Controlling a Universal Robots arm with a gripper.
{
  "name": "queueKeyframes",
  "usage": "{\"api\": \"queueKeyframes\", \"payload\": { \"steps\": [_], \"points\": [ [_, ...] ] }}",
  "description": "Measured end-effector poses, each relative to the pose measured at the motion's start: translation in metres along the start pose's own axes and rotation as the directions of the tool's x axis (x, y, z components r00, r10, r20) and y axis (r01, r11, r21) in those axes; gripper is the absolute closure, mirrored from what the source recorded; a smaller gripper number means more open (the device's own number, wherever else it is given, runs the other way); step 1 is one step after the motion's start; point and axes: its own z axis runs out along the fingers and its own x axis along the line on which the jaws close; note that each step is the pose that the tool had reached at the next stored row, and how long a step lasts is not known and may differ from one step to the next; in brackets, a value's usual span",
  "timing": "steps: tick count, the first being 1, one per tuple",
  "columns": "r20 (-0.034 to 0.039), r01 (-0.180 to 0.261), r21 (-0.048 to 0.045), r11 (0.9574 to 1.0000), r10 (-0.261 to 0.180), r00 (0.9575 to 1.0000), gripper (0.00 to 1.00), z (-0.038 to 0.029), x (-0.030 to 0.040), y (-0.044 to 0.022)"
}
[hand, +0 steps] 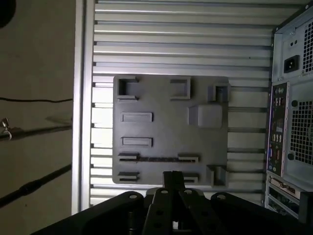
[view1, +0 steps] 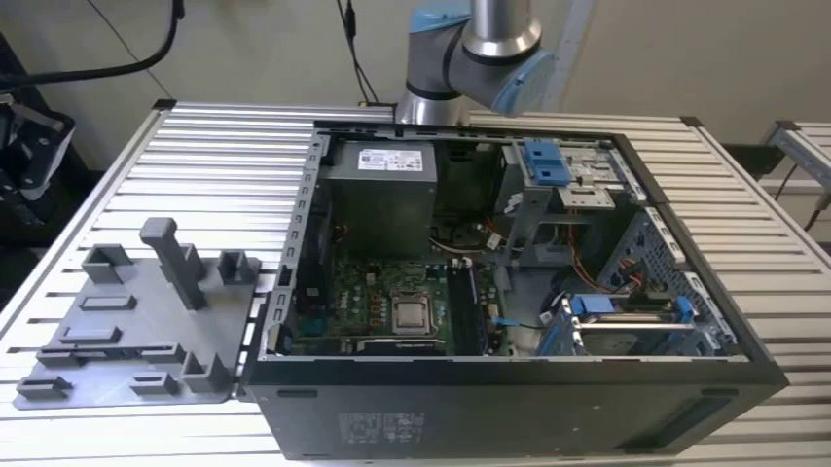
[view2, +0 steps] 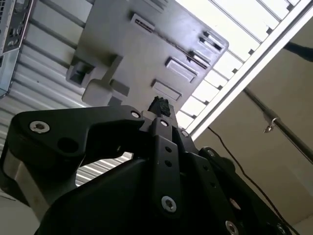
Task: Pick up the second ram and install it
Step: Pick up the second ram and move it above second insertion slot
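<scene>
The gripper (hand: 173, 177) hangs over the grey fixture plate (hand: 166, 129), its fingertips (view2: 159, 105) pressed together with nothing between them. Nearest the tips is a pair of slot brackets (hand: 128, 175). Just beyond these, in the next pair, the second ram (hand: 157, 158) appears to stand on edge as a thin dark strip, apart from the fingers. Farther out are the plate's raised blocks (hand: 205, 115), then the slatted table (hand: 181, 44). Off to one side of the fingers, well apart, stands the computer case (hand: 293, 122).
</scene>
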Motion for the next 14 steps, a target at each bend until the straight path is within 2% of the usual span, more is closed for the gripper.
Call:
{"api": "queueKeyframes", "payload": {
  "steps": [7, 14],
  "points": [
    [-0.003, 0.061, 0.0041, 0.9981, -0.061, 0.9981, 0.89, -0.0001, 0.0, 0.0],
    [-0.0062, 0.126, 0.0069, 0.992, -0.126, 0.992, 0.89, -0.0001, 0.0, 0.0]
  ]
}}
